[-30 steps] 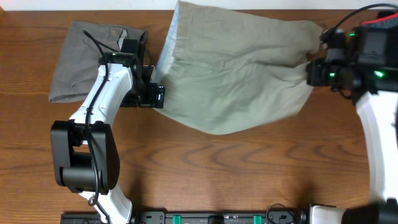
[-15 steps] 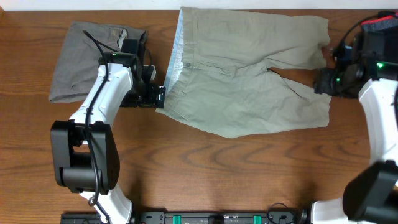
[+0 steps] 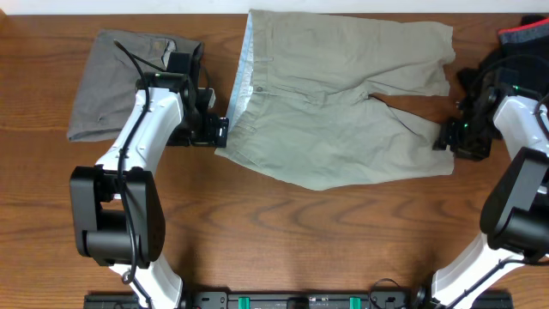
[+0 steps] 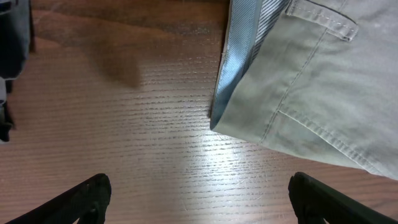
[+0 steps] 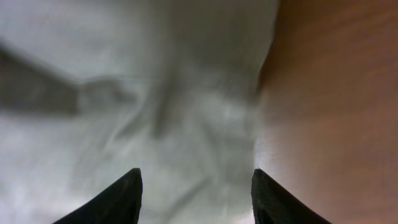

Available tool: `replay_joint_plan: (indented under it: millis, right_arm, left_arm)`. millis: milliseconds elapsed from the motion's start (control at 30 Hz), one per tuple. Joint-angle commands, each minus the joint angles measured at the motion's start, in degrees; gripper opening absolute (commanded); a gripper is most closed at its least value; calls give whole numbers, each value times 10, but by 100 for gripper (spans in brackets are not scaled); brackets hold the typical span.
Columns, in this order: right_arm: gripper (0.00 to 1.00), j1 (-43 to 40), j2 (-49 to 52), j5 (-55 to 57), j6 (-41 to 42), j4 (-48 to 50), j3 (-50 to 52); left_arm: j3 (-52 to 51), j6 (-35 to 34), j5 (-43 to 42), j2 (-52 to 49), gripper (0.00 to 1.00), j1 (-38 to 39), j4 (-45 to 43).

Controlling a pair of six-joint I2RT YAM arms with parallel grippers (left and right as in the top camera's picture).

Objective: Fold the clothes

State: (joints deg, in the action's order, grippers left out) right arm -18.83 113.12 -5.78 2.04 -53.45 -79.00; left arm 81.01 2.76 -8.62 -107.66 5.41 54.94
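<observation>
Pale khaki shorts (image 3: 334, 103) lie spread flat on the wooden table, waistband to the left and both legs pointing right. My left gripper (image 3: 220, 133) hovers above the table just left of the waistband's near corner, open, with only bare wood between its fingers (image 4: 87, 196). The waistband corner with its blue lining (image 4: 239, 56) lies just ahead of it. My right gripper (image 3: 448, 136) hovers at the hem of the nearer leg, open. In the right wrist view its gripper (image 5: 196, 193) has cloth (image 5: 155, 93) lying loose beneath its spread fingers.
A folded grey garment (image 3: 120, 77) lies at the back left, behind my left arm. A dark and red item (image 3: 523, 36) sits at the back right corner. Bare wood (image 3: 326, 240) runs along the front of the table.
My right gripper has opened and let go of the shorts leg. The shorts dropped flat with both legs spread, and the right gripper moved nearer, to the front leg's hem. The left arm stayed still.
</observation>
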Motion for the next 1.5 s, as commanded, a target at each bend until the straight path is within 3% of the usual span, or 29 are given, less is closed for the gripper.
replay_joint_plan:
  millis: [0, 267, 400, 567, 833, 1200, 1467]
  right_arm:
    - [54, -19, 20, -1, 13, 40, 1]
    - [31, -24, 73, -90, 33, 129, 1]
    - [1, -23, 82, -148, 32, 165, 0]
    - [1, -23, 20, -228, 13, 152, -41]
    - [1, -16, -116, -223, 18, 136, -66]
    - [1, 23, -25, -187, 82, 235, -58]
    - [1, 46, 23, -184, 82, 327, -58]
  left_arm:
    - [-2, -5, 0, -16, 93, -2, -2]
    - [-2, -5, -43, -32, 93, -2, -7]
    - [-2, -5, -43, -37, 93, -2, -7]
    - [-2, -5, -43, -37, 93, -2, -7]
    - [-2, -5, -43, -37, 93, -2, -7]
    - [-2, -5, -43, -37, 93, -2, -10]
    - [-2, -5, -43, -37, 93, -2, -9]
